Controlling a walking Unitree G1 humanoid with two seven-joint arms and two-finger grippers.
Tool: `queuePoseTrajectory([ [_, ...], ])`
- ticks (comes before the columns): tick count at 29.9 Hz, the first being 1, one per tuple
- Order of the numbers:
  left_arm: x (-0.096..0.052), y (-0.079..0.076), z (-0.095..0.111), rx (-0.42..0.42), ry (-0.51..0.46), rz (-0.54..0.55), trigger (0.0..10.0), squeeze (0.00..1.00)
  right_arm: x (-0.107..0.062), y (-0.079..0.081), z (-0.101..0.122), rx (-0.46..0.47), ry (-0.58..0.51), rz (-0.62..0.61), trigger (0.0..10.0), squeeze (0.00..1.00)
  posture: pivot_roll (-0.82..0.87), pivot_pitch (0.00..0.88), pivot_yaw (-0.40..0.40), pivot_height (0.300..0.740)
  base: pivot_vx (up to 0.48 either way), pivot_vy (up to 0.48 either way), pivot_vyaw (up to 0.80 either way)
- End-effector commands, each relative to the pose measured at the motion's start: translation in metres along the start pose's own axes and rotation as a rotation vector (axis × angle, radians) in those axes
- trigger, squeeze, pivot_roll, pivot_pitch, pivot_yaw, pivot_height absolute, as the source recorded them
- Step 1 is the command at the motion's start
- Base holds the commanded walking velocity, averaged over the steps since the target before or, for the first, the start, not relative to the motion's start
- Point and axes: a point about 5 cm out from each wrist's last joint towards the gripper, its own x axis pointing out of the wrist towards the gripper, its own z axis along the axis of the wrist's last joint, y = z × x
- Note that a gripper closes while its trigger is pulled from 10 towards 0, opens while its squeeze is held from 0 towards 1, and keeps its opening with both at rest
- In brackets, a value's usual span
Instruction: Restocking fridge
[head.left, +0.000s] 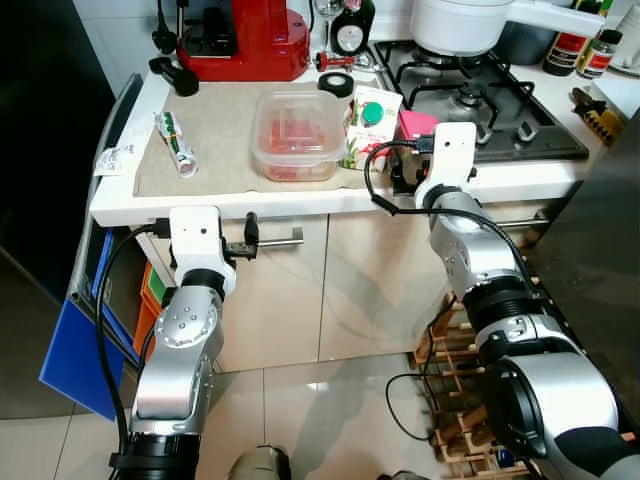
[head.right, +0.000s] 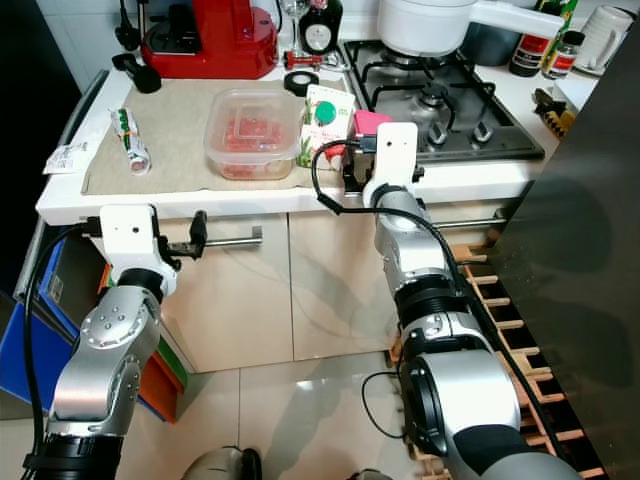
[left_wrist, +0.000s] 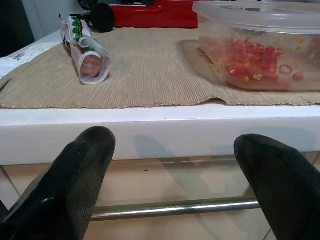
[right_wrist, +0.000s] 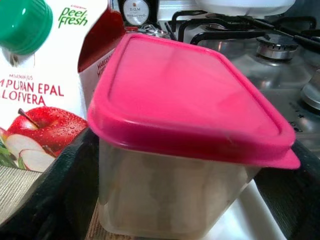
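Flanking one pink-lidded tub (right_wrist: 190, 145), right hand (right_wrist: 190, 200)

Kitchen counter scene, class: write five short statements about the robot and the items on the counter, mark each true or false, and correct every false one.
1. The right gripper has its fingers either side of the pink-lidded container. True.
2. The juice carton has a red cap. False: its cap is green.
3. The left gripper is holding the clear tub. False: it is open below the counter edge, near the drawer handle, holding nothing.
4. A wrapped roll lies on the beige mat, to the robot's left of the clear tub. True.
5. A white pot stands on the gas hob. True.
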Motion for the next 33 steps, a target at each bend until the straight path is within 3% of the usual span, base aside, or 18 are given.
queuePoseTrajectory([
  [1, 0.0002, 0.0012, 0.0043, 0.009, -0.011, 0.014, 10.0, 0.0, 0.0009, -0.0015, -0.0012, 0.002, 0.011, -0.002, 10.0, 1.0, 0.12, 0.075, 0.015, 0.74, 0.0, 0.0, 0.0],
  [16, 0.0019, 0.0011, 0.0044, 0.009, -0.012, 0.008, 10.0, 0.0, 0.0006, -0.001, -0.0083, 0.034, 0.038, -0.023, 10.0, 1.0, 0.11, 0.07, 0.016, 0.74, 0.0, 0.0, 0.0],
  [17, 0.0019, 0.0011, 0.0044, 0.009, -0.012, 0.008, 10.0, 0.0, 0.0007, -0.0018, -0.0084, 0.034, 0.039, -0.026, 10.0, 0.95, 0.11, 0.071, 0.016, 0.74, 0.0, 0.0, 0.0],
  [18, 0.0019, 0.001, 0.0043, 0.009, -0.011, 0.008, 10.0, 0.0, 0.0007, -0.0032, -0.0078, 0.041, 0.032, -0.034, 3.7, 0.0, 0.11, 0.071, 0.016, 0.74, 0.0, 0.0, 0.0],
  [19, 0.0019, 0.001, 0.0042, 0.008, -0.01, 0.008, 10.0, 0.0, 0.0006, -0.0042, -0.0073, 0.046, 0.025, -0.039, 3.7, 0.0, 0.11, 0.071, 0.016, 0.74, 0.0, 0.0, 0.0],
  [20, 0.0018, 0.0008, 0.0042, 0.008, -0.01, 0.007, 10.0, 0.0, 0.0007, -0.0042, -0.0069, 0.047, 0.025, -0.035, 0.0, 0.0, 0.11, 0.072, 0.016, 0.74, 0.0, 0.0, 0.0],
  [33, 0.0027, -0.0001, 0.0021, -0.017, 0.013, 0.01, 10.0, 0.0, 0.0007, -0.0051, -0.0077, 0.049, 0.025, -0.032, 0.0, 0.0, 0.11, 0.074, 0.017, 0.74, 0.0, 0.0, 0.0],
])
